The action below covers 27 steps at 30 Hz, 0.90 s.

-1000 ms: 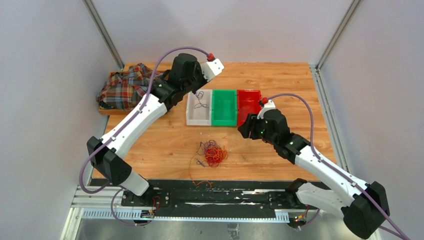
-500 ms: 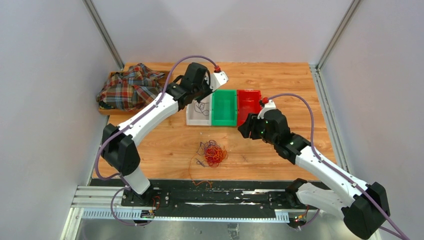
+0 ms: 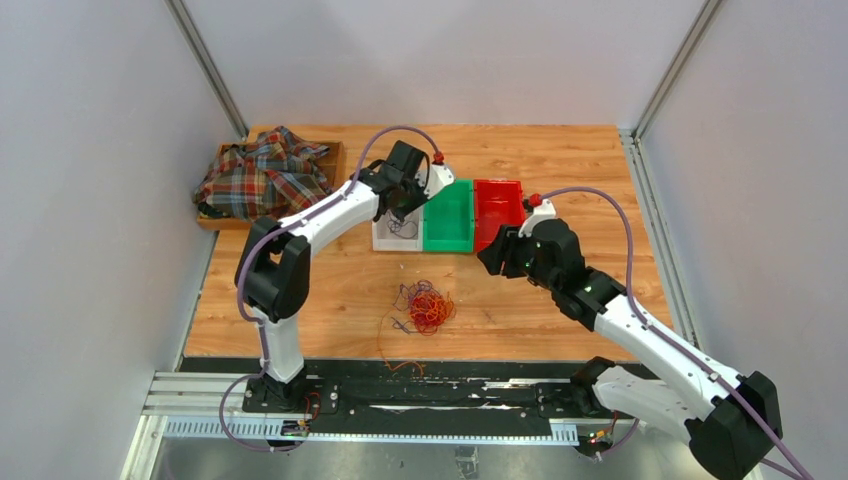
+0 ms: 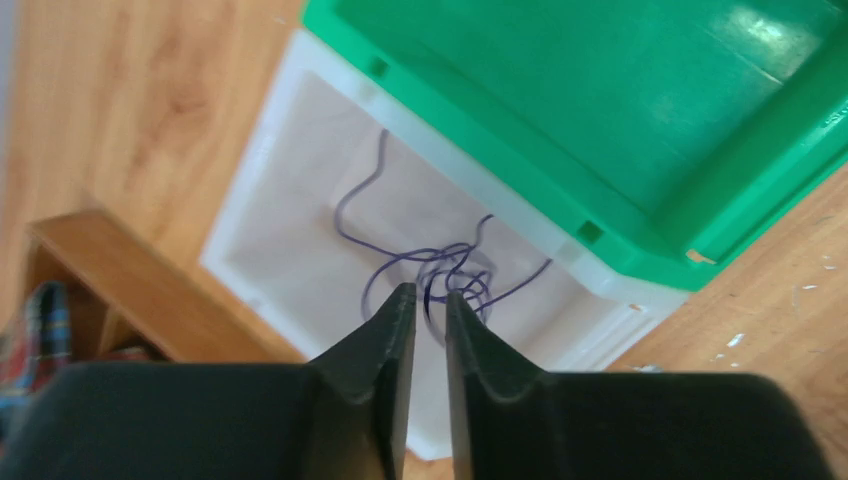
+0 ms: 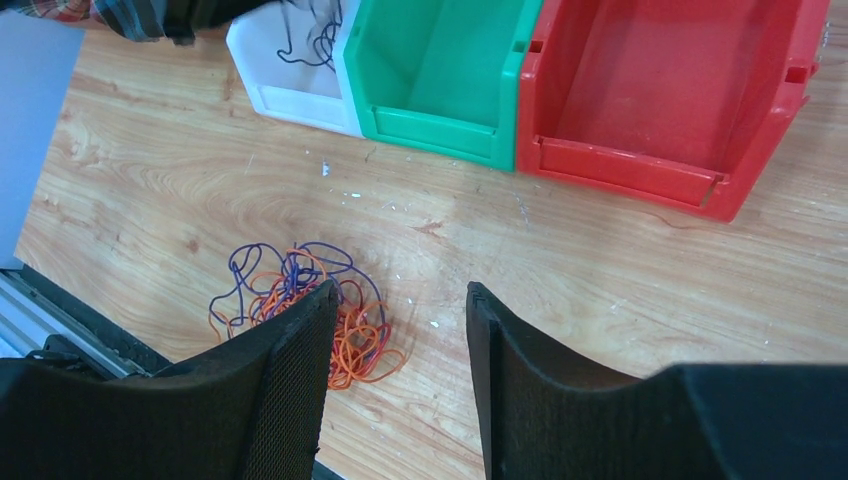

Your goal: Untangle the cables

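Observation:
The cables' clump (image 3: 428, 306) of purple, orange and red wires lies on the wood table near the front middle; it also shows in the right wrist view (image 5: 270, 285). One purple cable (image 4: 360, 195) lies coiled in the white bin (image 4: 260, 180). My left gripper (image 4: 430, 292) hangs low over that bin (image 3: 385, 238), jaws almost together, with a purple strand running up between the tips. My right gripper (image 5: 400, 290) is open and empty, above the table right of the clump and in front of the red bin (image 3: 498, 205).
A green bin (image 3: 450, 215) stands between the white and red bins. A plaid cloth (image 3: 260, 180) lies in a wooden tray at the back left. A thin orange strand (image 3: 385, 335) trails from the clump toward the front rail.
My left arm has moved straight down, lowering the purple cable into the white bin. The right arm has barely moved.

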{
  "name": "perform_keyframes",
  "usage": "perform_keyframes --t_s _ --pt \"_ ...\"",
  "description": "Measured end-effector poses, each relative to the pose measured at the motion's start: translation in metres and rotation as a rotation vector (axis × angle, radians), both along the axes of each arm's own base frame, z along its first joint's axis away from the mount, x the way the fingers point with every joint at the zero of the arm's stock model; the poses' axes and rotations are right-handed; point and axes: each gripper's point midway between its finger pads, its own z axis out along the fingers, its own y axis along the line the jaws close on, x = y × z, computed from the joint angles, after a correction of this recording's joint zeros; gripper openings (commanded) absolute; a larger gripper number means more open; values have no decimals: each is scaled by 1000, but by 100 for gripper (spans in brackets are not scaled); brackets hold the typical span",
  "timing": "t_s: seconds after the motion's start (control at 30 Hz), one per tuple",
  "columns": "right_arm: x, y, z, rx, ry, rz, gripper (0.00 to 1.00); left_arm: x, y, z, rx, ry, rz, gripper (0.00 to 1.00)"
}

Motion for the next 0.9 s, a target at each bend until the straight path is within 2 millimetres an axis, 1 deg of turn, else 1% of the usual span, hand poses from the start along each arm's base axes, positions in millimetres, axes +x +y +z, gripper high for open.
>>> perform_keyframes --t_s 0.07,0.13,0.17,0.23,0.3,0.33,0.37,0.4,0.43,0.5,0.6,0.63,0.67,0.7,0.77,0.87,0.9 --pt "1 -1 0 0 0 -4 50 -5 2 -15 9 52 -2 52" --pt "2 -2 0 0 0 -9 50 -11 3 -23 15 96 -11 75" --pt "2 -3 0 0 0 -10 51 -14 4 -24 12 117 -17 80" --pt "2 -3 0 0 1 -9 52 -14 4 -16 -7 139 -23 85" --pt "2 -2 -1 -2 3 -8 53 -7 3 4 -46 135 -26 97" --pt "2 -2 -1 -1 5 -5 53 -1 2 21 -79 117 -31 99" --pt "2 -1 -2 -2 8 -3 53 0 2 26 -87 110 -33 98" --pt "1 -1 -3 -3 11 0 53 2 2 38 -106 97 -39 98" --pt "1 0 -4 -3 15 4 53 0 4 46 -116 87 -48 98" --pt "0 0 -6 -5 21 11 54 -10 6 63 -132 83 -71 98" --pt "-2 2 -7 -5 28 25 56 -36 7 82 -157 109 -126 100" --pt "-3 3 -7 -3 30 30 56 -47 7 84 -168 126 -147 100" --pt "-3 4 -7 0 31 37 56 -61 8 83 -178 156 -166 99" --pt "-4 5 -7 3 33 43 56 -78 10 77 -184 195 -182 98" --pt "-6 7 -7 8 37 56 56 -113 13 59 -186 285 -213 95" --pt "-8 9 -7 14 44 71 54 -176 17 21 -164 465 -285 90" --pt "-9 10 -7 15 47 77 52 -192 18 12 -155 512 -308 89"
